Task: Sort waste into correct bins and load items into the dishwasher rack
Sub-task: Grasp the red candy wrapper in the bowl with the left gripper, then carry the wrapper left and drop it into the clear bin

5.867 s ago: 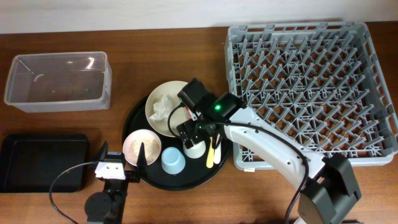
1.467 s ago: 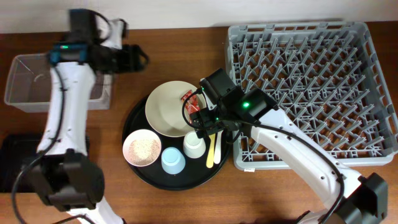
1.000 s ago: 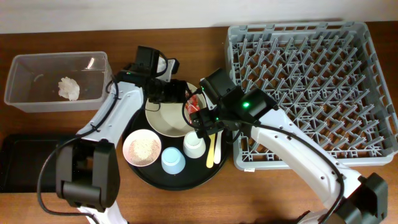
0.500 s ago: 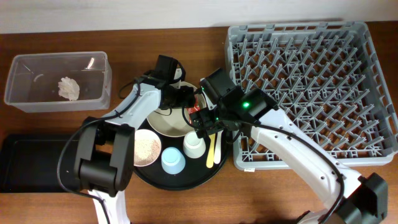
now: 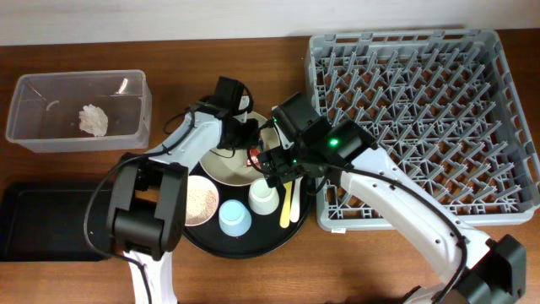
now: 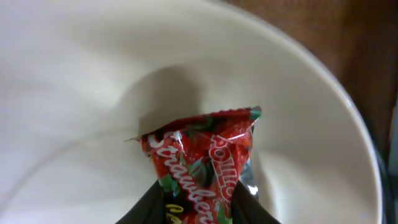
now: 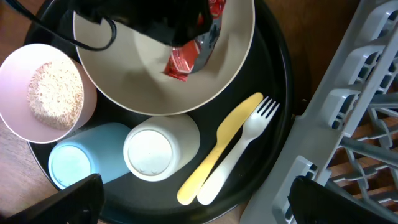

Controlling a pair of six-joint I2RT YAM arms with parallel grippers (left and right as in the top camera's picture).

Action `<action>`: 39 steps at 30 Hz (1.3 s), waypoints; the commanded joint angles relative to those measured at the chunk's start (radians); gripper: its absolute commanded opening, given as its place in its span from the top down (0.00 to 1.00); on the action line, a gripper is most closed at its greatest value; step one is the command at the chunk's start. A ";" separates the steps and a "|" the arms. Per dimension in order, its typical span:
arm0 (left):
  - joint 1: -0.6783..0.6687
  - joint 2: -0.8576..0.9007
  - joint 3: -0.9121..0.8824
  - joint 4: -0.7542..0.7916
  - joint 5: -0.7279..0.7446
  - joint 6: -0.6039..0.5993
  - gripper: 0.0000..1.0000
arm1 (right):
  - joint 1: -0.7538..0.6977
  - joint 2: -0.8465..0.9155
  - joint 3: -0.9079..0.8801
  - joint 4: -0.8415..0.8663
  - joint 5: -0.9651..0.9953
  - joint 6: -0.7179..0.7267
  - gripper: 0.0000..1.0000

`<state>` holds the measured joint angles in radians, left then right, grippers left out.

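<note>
My left gripper (image 5: pixel 251 142) is over the cream plate (image 5: pixel 221 162) and closing on the red snack wrapper (image 6: pixel 205 158), whose top end sticks out between the black fingers (image 6: pixel 146 208). In the right wrist view the wrapper (image 7: pixel 186 59) rests on the plate (image 7: pixel 137 87). My right gripper (image 7: pixel 196 205) hovers open above the round tray, over the upturned white cup (image 7: pixel 149 152), the yellow knife (image 7: pixel 217 149) and the white fork (image 7: pixel 242 146). A pink bowl (image 7: pixel 46 93) holds rice, next to the blue cup (image 7: pixel 71 165). The crumpled tissue (image 5: pixel 93 120) lies in the clear box (image 5: pixel 135 89).
The grey dishwasher rack (image 5: pixel 422 118) fills the right side, its edge close to the round black serving tray (image 5: pixel 253 245). The shallow black tray (image 5: pixel 46 221) sits at the front left. Both arms crowd the space over the plate.
The left arm has come over the plate, and its fingers are closing on the red wrapper. The right arm has moved up a little and stayed open.
</note>
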<state>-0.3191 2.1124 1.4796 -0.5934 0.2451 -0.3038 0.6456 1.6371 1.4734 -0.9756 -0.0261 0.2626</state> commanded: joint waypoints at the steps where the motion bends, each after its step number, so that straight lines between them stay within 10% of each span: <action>1: 0.018 0.001 0.116 -0.056 -0.006 0.002 0.73 | 0.001 -0.014 0.016 0.000 0.008 0.012 0.02; 19: 0.539 -0.211 0.397 -0.391 -0.209 0.051 0.85 | 0.001 -0.014 0.016 0.000 0.008 0.012 0.02; 39: 0.550 -0.013 0.352 -0.237 -0.425 0.190 0.83 | 0.001 -0.014 0.016 0.000 0.008 0.012 0.02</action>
<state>0.2314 2.0724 1.8309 -0.8280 -0.1665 -0.1337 0.6456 1.6371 1.4734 -0.9752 -0.0261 0.2630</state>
